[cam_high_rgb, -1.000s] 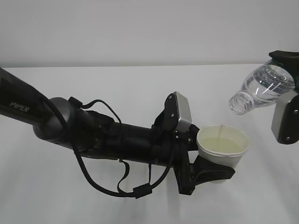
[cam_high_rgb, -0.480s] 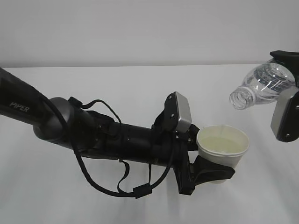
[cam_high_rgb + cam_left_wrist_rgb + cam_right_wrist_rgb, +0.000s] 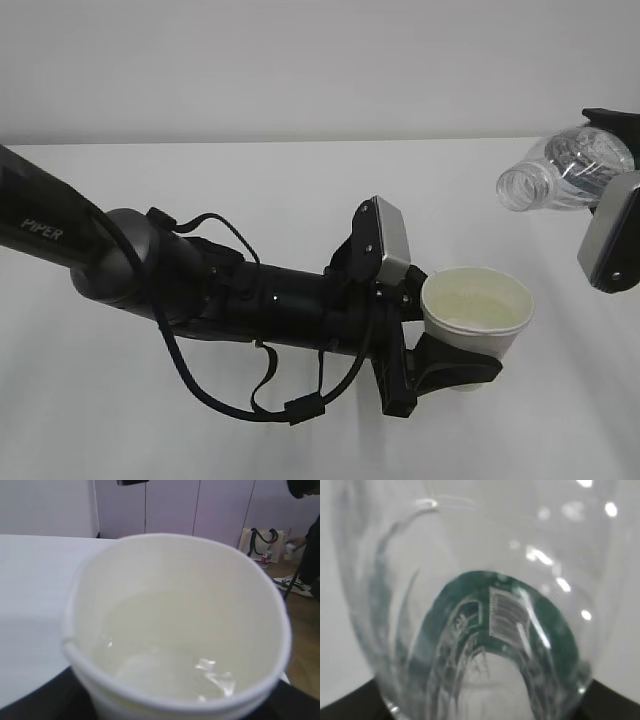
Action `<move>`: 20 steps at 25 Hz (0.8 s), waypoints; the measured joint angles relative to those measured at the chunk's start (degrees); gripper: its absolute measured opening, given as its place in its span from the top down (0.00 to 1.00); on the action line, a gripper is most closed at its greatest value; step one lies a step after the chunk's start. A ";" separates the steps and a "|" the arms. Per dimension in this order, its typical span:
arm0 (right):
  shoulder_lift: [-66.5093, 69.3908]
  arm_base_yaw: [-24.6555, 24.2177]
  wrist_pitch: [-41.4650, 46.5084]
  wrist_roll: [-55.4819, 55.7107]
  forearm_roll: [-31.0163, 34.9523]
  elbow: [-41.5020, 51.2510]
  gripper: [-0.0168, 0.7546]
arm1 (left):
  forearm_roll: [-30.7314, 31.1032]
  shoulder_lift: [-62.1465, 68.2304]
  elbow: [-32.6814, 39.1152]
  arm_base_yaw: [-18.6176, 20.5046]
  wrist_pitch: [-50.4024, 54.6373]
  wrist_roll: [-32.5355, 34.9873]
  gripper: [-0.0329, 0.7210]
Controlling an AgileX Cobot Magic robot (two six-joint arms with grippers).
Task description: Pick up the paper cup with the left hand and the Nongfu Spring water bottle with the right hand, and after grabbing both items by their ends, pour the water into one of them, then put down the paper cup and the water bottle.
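the nongfu spring water bottle (image 3: 565,172) has risen and levelled out since a second ago, mouth left, clamped in the right hand (image 3: 612,215) near the bench's right edge. left hand (image 3: 447,367) grips the paper cup (image 3: 477,318), upright, holding the water (image 3: 165,670).

I read only one word from here: "PIPER" in pale letters on the left arm (image 3: 455,370), at nine o'clock in my exterior view. The Nongfu Spring water bottle (image 3: 485,630) shows a barcode patch on its green label, too blurred to read.
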 joint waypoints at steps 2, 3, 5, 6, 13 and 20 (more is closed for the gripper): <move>0.00 0.00 -0.50 2.72 0.00 0.00 0.41 | 0.00 0.00 0.00 0.00 0.00 0.07 0.35; 0.00 0.00 -0.71 3.80 0.00 0.00 0.41 | 0.00 0.00 0.00 0.00 0.10 0.07 0.35; 0.00 0.00 -0.99 6.91 0.00 0.00 0.41 | -0.09 0.00 0.00 0.00 0.12 0.07 0.35; 0.00 0.00 -1.10 9.17 0.00 0.00 0.41 | -0.22 0.00 0.00 0.00 0.12 0.07 0.35; 0.00 0.00 -2.39 25.98 0.00 0.14 0.41 | -2.81 0.00 0.00 0.00 0.25 0.07 0.35; 0.00 0.00 -4.70 41.22 0.00 2.52 0.41 | -4.28 0.00 0.00 0.00 0.57 0.14 0.36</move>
